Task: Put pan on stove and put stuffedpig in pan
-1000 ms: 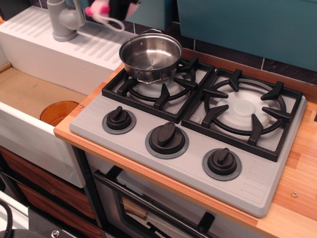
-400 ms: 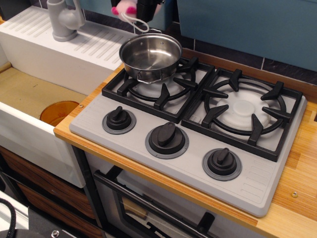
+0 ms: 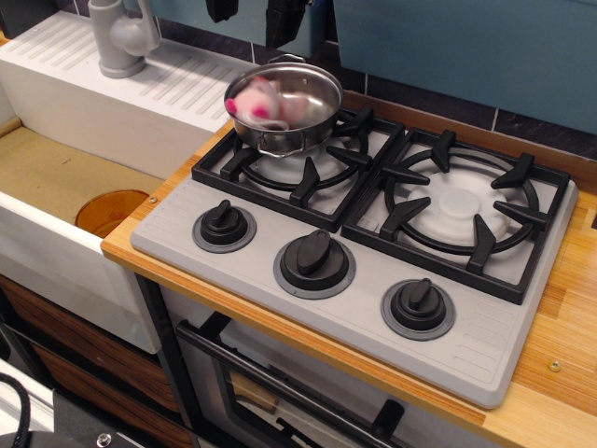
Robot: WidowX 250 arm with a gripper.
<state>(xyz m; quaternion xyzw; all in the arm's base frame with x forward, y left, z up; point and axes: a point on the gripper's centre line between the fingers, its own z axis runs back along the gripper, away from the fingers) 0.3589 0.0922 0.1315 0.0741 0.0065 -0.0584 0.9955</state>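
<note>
The pan (image 3: 310,101) stands on the back left burner of the grey stove (image 3: 485,343). The stuffedpig (image 3: 257,103) is a pink and white blur at the pan's left rim, inside or dropping into the pan. My gripper (image 3: 250,11) is at the top edge, directly above the pan. Its two black fingers (image 3: 281,19) are spread apart and hold nothing. Only the fingertips show; the arm is out of view.
A white sink (image 3: 56,233) with an orange bowl (image 3: 110,210) and a grey faucet (image 3: 119,37) lies left of the stove. The right burner (image 3: 459,205) is bare. Three black knobs (image 3: 314,259) line the stove's front. A wooden counter (image 3: 560,373) surrounds the stove.
The gripper carried the pig rightward from above the sink to above the pan, then opened. The pig has left the fingers and dropped to the pan. The pan has not moved.
</note>
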